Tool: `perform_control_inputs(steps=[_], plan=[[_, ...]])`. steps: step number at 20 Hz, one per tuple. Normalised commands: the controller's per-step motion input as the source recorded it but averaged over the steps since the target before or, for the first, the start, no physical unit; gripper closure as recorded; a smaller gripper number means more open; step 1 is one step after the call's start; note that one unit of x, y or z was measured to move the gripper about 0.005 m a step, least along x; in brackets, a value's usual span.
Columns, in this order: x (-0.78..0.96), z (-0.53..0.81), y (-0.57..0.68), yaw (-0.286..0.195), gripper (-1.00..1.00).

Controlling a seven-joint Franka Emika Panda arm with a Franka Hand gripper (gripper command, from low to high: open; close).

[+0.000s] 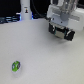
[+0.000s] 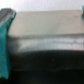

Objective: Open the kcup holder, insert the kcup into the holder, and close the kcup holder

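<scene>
fingers (image 1: 61,35) at kcup holder (image 1: 64,31), gap state unclear
kcup (image 1: 16,65) on desk (image 1: 45,60), well apart from the fingers.

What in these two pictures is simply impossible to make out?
- Pincer, exterior view: too blurred to tell open or shut.
- Kcup holder: mostly hidden behind the arm; drawers unreadable.
- Wrist view: blurred close-up; nothing identifiable but the teal finger pads.
- Kcup: too small for detail.
- White robot arm: top cut off by the frame edge.
</scene>
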Motion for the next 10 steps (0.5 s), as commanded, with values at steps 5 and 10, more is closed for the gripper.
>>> perform_control_inputs(steps=[5, 10], plan=[[0.91, 0.14, -0.39, -0.054, 1.00], [0.85, 0.07, -0.42, -0.055, 1.00]])
